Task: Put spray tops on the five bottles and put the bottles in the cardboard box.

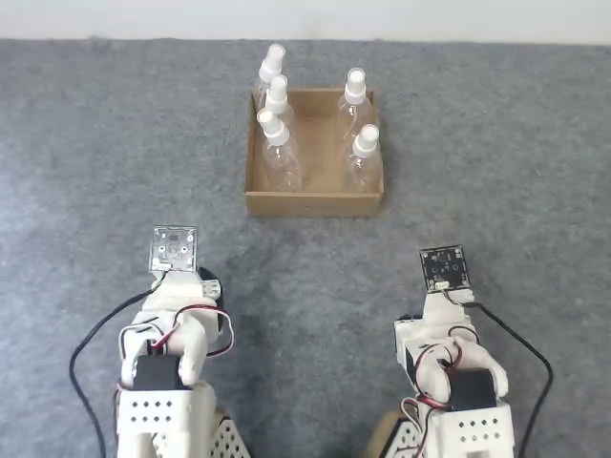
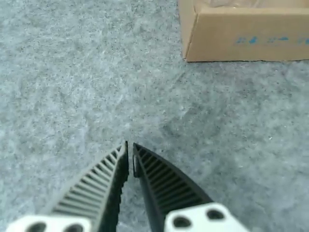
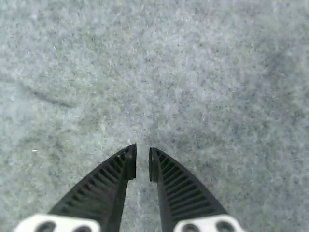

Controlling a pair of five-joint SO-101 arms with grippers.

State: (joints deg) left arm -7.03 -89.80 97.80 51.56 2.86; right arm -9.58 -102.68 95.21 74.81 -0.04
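The cardboard box [image 1: 315, 202] stands at the back middle of the grey carpet. Inside it are several clear bottles with white spray tops: three along its left side [image 1: 278, 95] and two along its right side [image 1: 366, 143]. My left gripper [image 2: 129, 146] is shut with nothing in it, low over the carpet, a short way in front of the box's near-left corner [image 2: 193, 43]. My right gripper [image 3: 142, 149] is also shut and holds nothing, over bare carpet. Both arms, left [image 1: 172, 324] and right [image 1: 447, 334], sit folded back at the near edge of the table.
Grey carpet [image 1: 95, 143] covers the whole table. Open room lies to the left and right of the box and between the box and the arms. Cables trail from each arm's wrist.
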